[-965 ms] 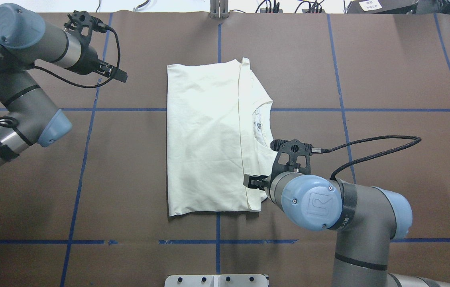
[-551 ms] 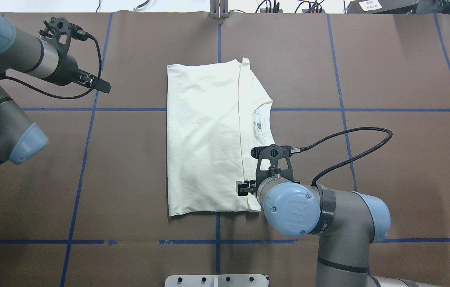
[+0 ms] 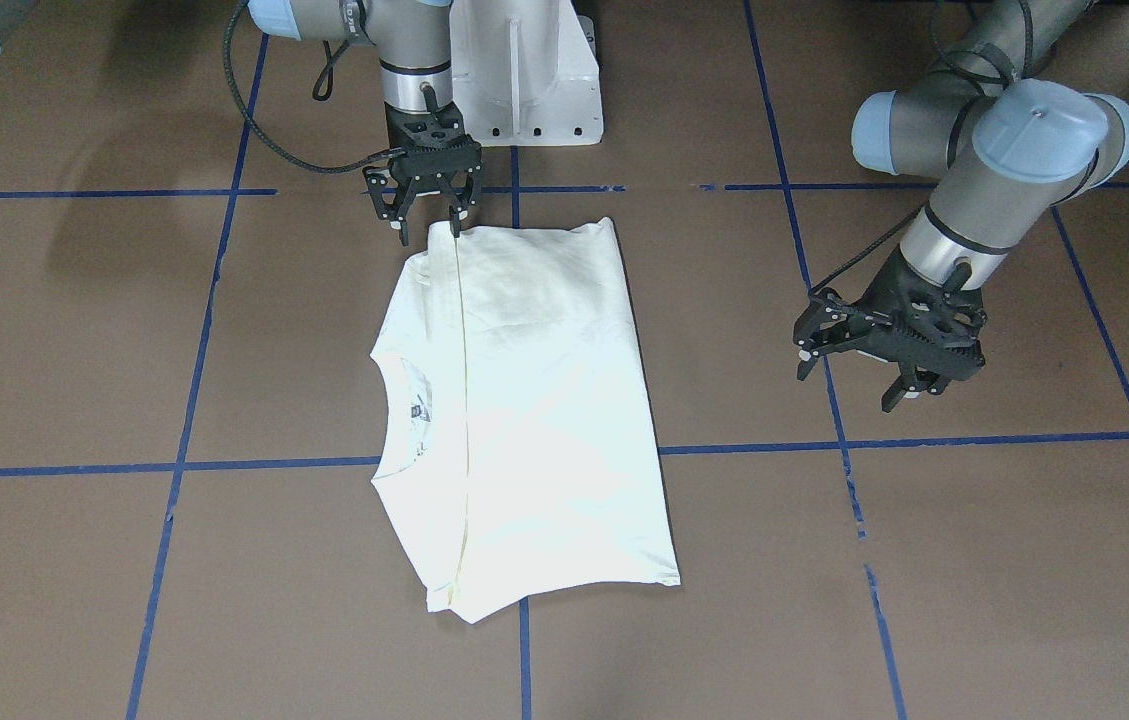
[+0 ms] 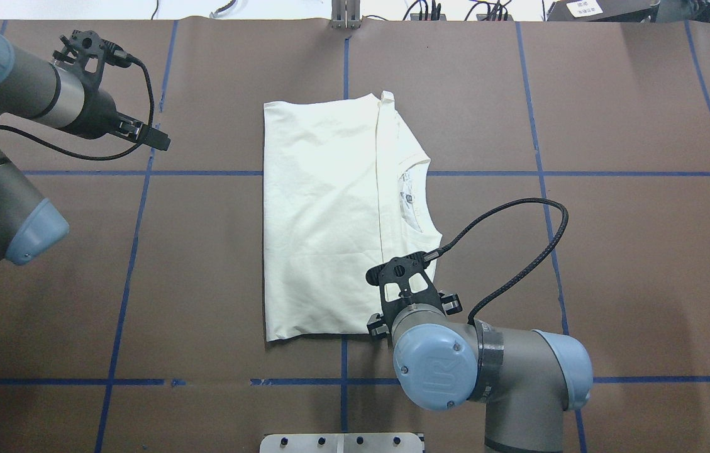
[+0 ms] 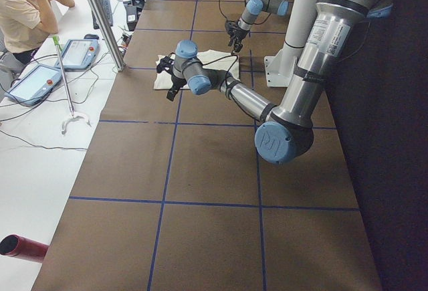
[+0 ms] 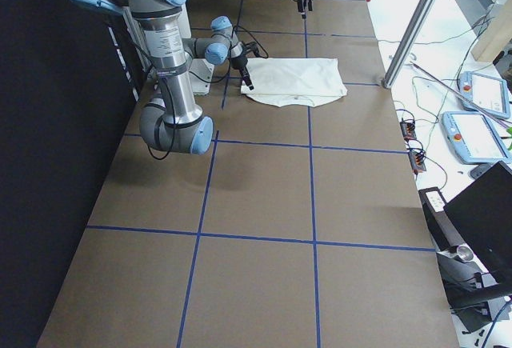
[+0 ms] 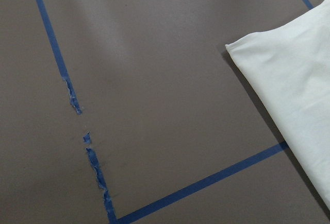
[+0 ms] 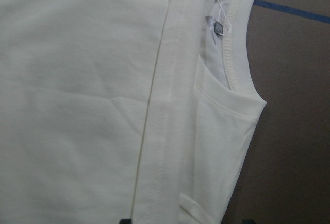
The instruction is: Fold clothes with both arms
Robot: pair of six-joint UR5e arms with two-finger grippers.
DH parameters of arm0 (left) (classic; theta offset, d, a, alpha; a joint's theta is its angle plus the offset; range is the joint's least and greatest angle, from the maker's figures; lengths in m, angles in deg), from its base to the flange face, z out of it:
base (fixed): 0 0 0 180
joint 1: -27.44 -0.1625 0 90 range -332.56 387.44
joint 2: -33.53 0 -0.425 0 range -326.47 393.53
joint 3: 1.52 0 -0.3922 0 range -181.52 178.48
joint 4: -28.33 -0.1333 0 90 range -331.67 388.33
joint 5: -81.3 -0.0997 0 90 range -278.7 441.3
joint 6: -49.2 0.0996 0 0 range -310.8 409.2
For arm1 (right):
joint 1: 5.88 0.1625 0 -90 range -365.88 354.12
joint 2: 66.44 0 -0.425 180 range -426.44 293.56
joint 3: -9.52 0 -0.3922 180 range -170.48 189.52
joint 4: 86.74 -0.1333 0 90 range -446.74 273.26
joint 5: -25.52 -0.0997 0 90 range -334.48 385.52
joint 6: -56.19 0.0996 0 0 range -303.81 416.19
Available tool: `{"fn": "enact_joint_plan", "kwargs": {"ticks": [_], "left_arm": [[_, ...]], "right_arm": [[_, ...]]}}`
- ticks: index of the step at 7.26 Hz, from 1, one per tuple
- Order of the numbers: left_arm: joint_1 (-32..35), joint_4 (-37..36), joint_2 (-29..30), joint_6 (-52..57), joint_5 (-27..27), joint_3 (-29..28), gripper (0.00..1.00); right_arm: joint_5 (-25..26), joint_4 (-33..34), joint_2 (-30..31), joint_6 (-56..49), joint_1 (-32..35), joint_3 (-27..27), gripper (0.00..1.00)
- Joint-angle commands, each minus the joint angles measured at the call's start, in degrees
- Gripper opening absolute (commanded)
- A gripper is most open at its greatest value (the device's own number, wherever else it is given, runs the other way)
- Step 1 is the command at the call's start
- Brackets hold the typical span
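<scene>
Two claws gape, holding nothing: right claw point(image 3: 428, 232) at shirt point(image 3: 544, 400) corner, left claw point(image 3: 846, 390) well clear of shirt.

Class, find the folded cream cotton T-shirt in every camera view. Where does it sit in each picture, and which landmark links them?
Front-facing: folded cream cotton T-shirt at centre, collar left.
Overhead: T-shirt at centre, collar right.
Exterior left: T-shirt upper middle, small.
Exterior right: T-shirt upper middle.
Left wrist: T-shirt corner at right edge.
Right wrist: T-shirt fills most of the picture.
Landmark: blue tape line passing under the T-shirt.
</scene>
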Motion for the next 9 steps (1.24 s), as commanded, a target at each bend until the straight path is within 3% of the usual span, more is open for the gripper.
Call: {"fn": "enact_joint_plan", "kwargs": {"ticks": [1,6,7,9], "left_arm": [[0.0,0.2,-0.6,0.0,0.0,0.0,1.00],[0.0,0.2,-0.6,0.0,0.0,0.1,1.00],[0.0,0.2,-0.6,0.0,0.0,0.1,1.00],[0.0,0.2,-0.7,0.0,0.0,0.1,1.00]], "right_arm": [[1.8,-0.1,0.0,-1.1,-2.3,-1.6,0.65],[1.9,-0.4,-0.1,-1.0,-3.1,-1.7,0.60],[1.9,-0.4,-0.1,-1.0,-3.1,-1.7,0.46],[2.0,-0.5,-0.1,-0.9,-3.1,-1.8,0.00]]}}
